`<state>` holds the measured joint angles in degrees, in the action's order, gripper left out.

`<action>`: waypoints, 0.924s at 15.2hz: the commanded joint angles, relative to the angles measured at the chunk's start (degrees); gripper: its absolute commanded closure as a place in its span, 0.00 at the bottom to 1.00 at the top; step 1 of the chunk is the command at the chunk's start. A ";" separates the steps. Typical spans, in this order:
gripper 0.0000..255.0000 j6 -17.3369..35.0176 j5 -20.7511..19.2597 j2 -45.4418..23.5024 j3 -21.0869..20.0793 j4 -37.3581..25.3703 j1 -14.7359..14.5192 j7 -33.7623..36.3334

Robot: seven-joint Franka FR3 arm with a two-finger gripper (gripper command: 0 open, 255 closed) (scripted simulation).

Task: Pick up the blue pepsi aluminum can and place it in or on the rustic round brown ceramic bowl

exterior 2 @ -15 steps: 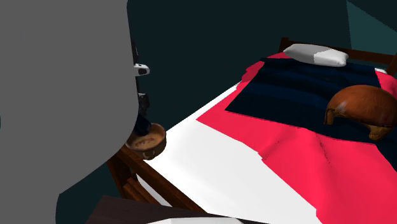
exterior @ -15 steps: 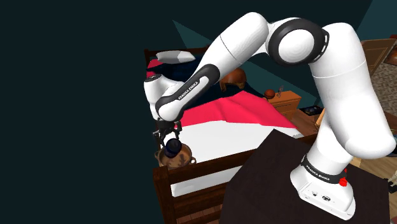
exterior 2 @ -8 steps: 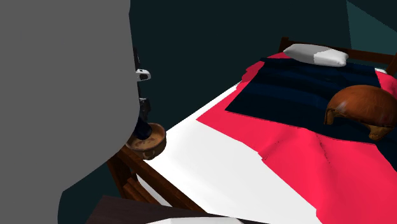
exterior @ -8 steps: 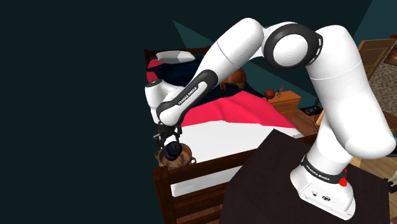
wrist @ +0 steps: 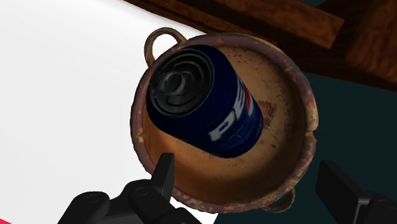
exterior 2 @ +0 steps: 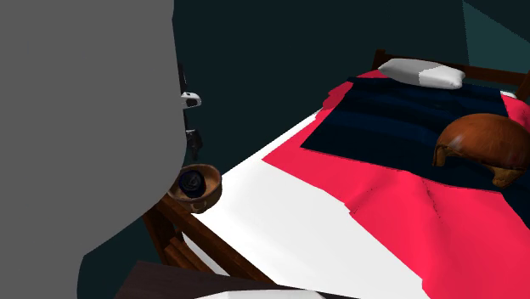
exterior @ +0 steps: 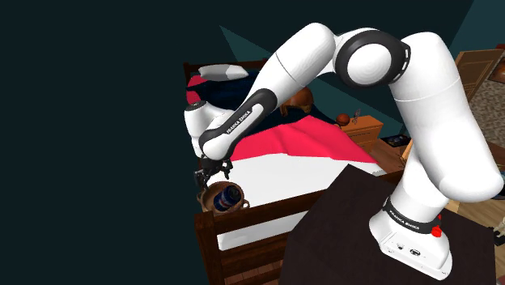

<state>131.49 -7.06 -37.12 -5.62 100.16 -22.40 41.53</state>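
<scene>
Blue Pepsi can lies on its side, tilted, inside the round brown bowl with loop handles. The can's ringed end is up by the rim. Hand sits just above the bowl, released: black fingers stand wide apart, touching neither can nor bowl. Bowl rests on the bed's white sheet, just beside the wooden footboard.

Dark blue can with white lettering, mottled brown bowl, red and white bedcover
</scene>
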 commanded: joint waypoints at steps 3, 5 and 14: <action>0.00 -1.37 0.18 1.16 -0.14 -0.22 0.05 -0.11; 0.00 -4.26 0.53 3.34 -0.39 -0.93 0.12 -0.33; 0.00 -5.43 0.67 4.14 -0.48 -1.30 0.13 -0.42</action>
